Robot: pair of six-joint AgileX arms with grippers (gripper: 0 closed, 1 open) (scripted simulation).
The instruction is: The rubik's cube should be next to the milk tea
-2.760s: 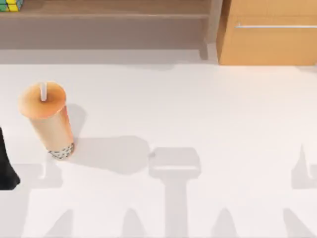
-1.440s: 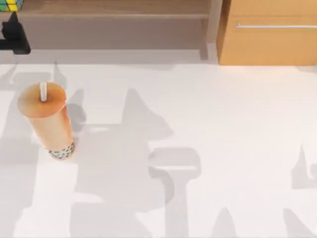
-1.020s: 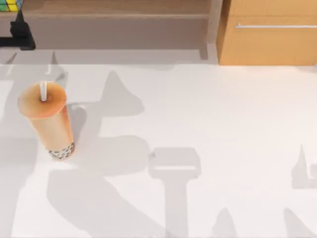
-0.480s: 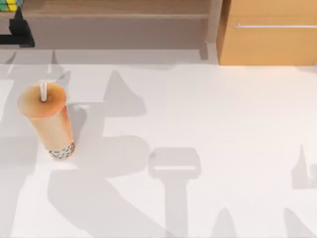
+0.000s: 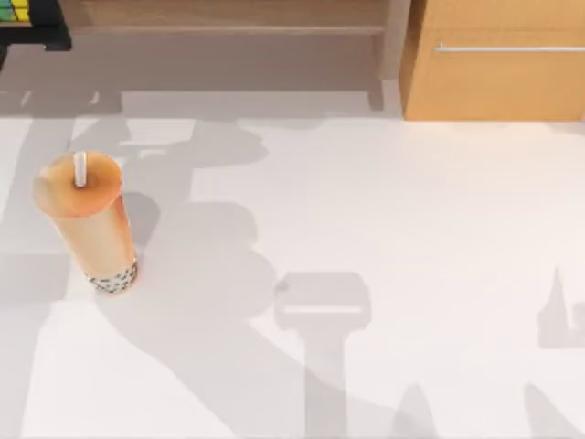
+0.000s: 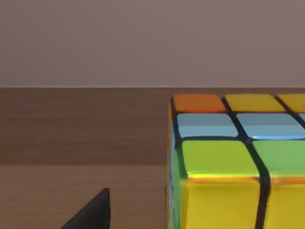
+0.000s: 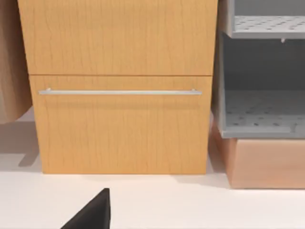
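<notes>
The milk tea (image 5: 84,219), a tall cup of orange-tan drink with an orange lid and a white straw, stands on the white table's left side. The rubik's cube (image 5: 15,9) lies on a wooden shelf at the far-left back corner. My left gripper (image 5: 47,26) is a black shape right beside the cube, at the shelf. In the left wrist view the cube (image 6: 238,162) looms close, with yellow, green, blue and orange squares. One black fingertip (image 6: 91,213) stands apart from it, and the gripper is open with nothing held. A right fingertip (image 7: 91,213) shows in the right wrist view, open and pointing at a cabinet.
A low wooden shelf (image 5: 228,18) runs along the back. A wooden cabinet (image 5: 498,64) with a metal drawer handle (image 7: 119,91) stands at the back right, with a grey rack (image 7: 262,114) beside it. White tabletop (image 5: 366,229) stretches to the right of the cup.
My left gripper has moved farther back and up, from the shelf's front edge to the cube's side. Its shadow shifted across the table. The milk tea stayed put.
</notes>
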